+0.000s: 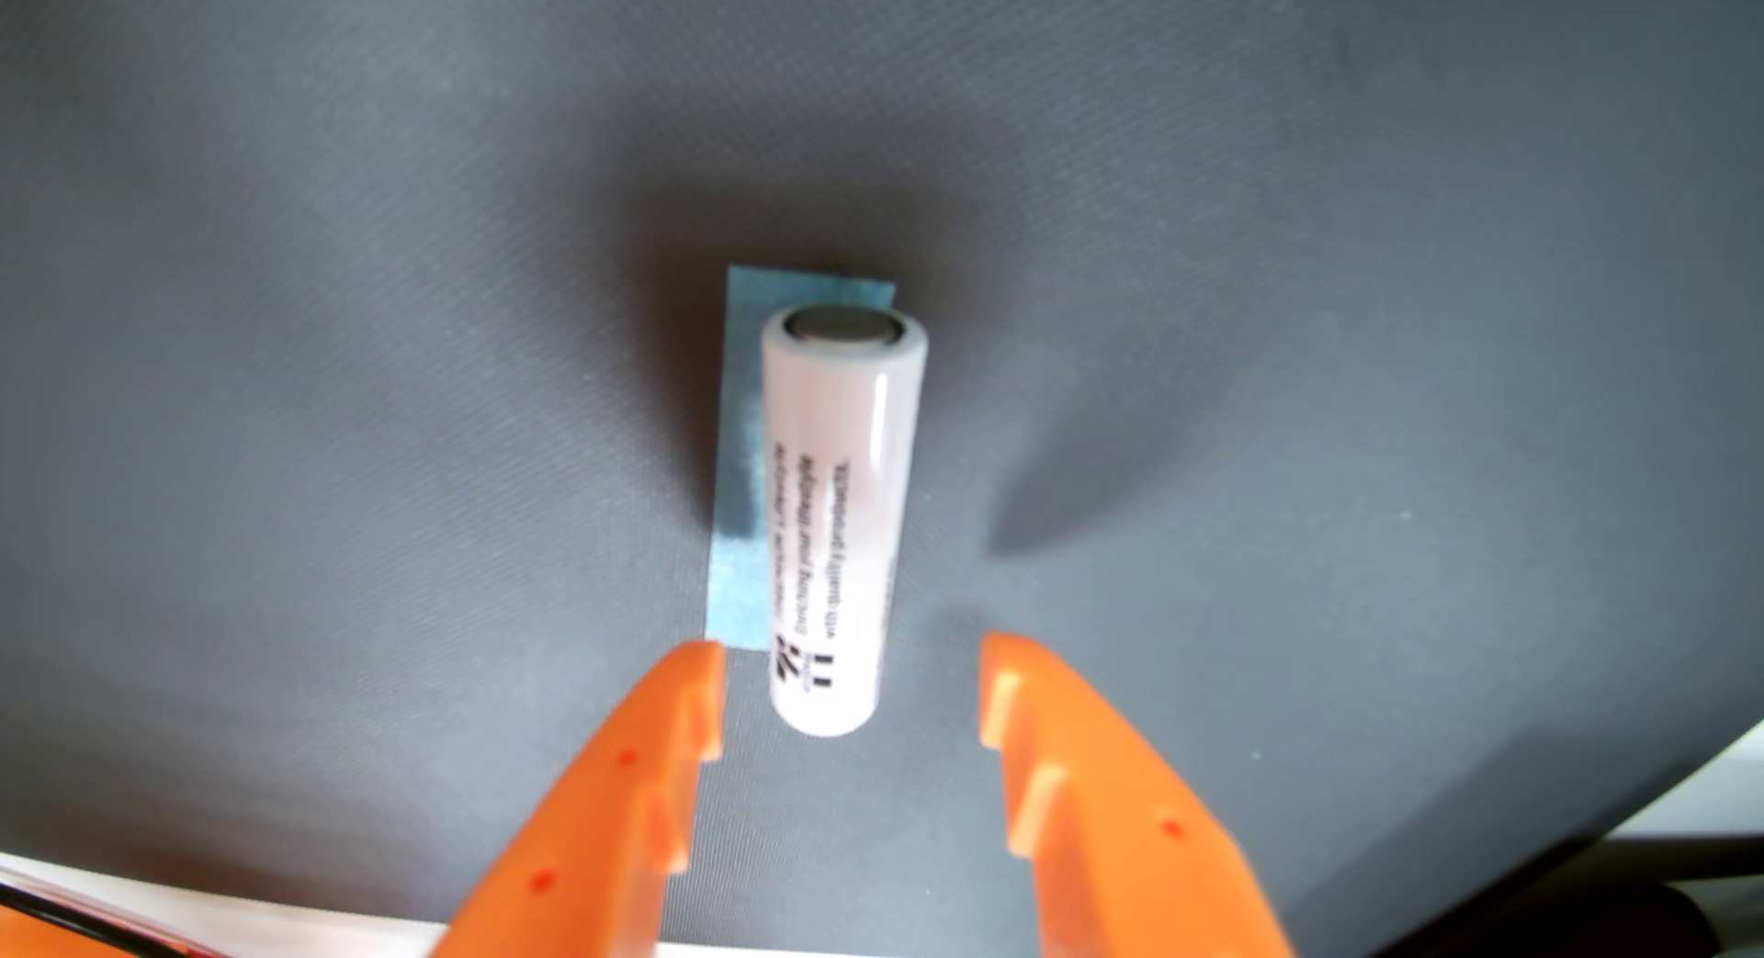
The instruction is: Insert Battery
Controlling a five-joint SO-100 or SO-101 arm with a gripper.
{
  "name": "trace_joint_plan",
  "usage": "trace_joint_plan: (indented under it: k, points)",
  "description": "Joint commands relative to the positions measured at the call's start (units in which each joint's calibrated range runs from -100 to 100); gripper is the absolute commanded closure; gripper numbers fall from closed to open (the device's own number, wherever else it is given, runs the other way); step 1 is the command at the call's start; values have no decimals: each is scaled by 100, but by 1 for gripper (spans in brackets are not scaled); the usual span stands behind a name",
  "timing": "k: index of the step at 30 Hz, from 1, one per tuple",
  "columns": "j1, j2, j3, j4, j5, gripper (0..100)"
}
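I see the gripper (850, 691) with jaws spread around the white battery (840, 519) at frame centre; it looks rigid, smooth, likely slippery, so I'd pinch mid-barrel.

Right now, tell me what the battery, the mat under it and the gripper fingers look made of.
Battery: glossy white plastic wrap, with a highlight streak, and a dull grey metal end cap. Mat: dark grey, matte, finely woven, probably fabric. Fingers: orange hard plastic, possibly 3D-printed.
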Motion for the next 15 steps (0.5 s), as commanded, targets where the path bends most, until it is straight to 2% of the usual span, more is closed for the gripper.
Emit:
trace_joint_plan:
  k: [1,15]
  points:
    - [-39,-13,-165,32,14,84]
    - [-27,545,-561,260,14,84]
